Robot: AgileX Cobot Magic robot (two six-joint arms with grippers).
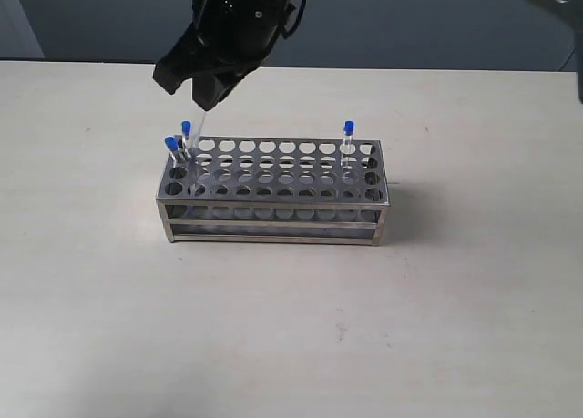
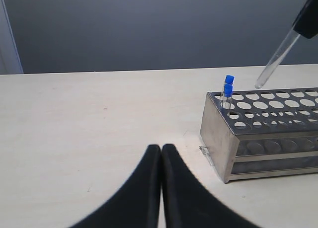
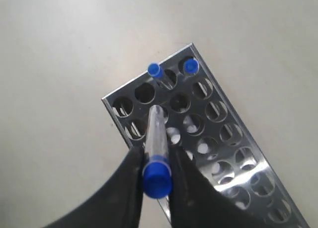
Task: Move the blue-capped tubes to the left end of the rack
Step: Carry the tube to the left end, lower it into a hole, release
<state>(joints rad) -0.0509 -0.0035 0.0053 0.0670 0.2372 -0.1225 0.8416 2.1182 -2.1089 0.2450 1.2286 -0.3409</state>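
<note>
**Tilted tube may miss**

Exterior: your right claw [image 1: 202, 88] grips a slanted tube [image 1: 197, 128] over the 9 o'clock end of the rack [image 1: 273, 219], beside two seated tubes [image 1: 170, 145]; another tube [image 1: 348, 127] stands at 3 o'clock.
Left wrist: left claw [image 2: 161, 148] pinched together, empty.
Right wrist: lowered askew, the tip could snag the rack top or knock neighbours.

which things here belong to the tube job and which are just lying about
Job: rack; two left-end tubes; right-end tube; fourth tube held in right gripper.
Lying about: nothing loose; only the table and the shut left gripper.
</note>
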